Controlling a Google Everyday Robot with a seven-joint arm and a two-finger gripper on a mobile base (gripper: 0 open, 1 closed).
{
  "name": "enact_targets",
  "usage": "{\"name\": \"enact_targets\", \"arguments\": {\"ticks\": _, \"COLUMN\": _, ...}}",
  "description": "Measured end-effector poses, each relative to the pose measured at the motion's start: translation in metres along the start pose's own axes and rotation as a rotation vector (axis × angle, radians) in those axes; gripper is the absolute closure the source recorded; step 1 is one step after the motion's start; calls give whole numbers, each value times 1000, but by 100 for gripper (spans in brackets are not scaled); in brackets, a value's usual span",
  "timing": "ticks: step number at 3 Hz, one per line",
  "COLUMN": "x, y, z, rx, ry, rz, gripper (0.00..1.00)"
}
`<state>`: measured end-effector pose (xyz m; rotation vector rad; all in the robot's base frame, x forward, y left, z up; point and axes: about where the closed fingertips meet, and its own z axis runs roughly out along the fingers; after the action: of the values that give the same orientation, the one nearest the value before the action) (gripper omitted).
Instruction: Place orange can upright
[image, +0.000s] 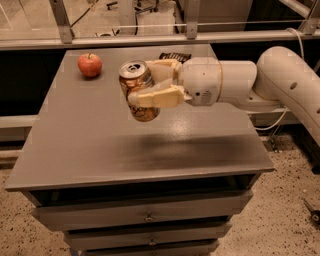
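Note:
The orange can has an orange-brown and silver mottled label and a silver top with a pull tab. It is held nearly upright above the middle of the grey table, its top tilted slightly to the left. My gripper reaches in from the right on a white arm and is shut on the can, with one tan finger across its front and the other behind it.
A red apple sits at the table's far left corner. A dark snack packet lies at the far edge behind the gripper. The table has drawers below. A railing and glass run behind it.

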<state>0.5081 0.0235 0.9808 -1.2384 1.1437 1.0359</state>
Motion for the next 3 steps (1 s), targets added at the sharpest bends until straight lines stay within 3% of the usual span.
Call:
{"name": "enact_targets", "arguments": {"ticks": 2, "x": 44, "y": 11, "z": -27, "rx": -14, "ry": -42, "rz": 26, "gripper": 100}}
{"name": "enact_targets", "arguments": {"ticks": 3, "x": 66, "y": 4, "z": -34, "rx": -39, "ry": -45, "rz": 40, "gripper": 85}}
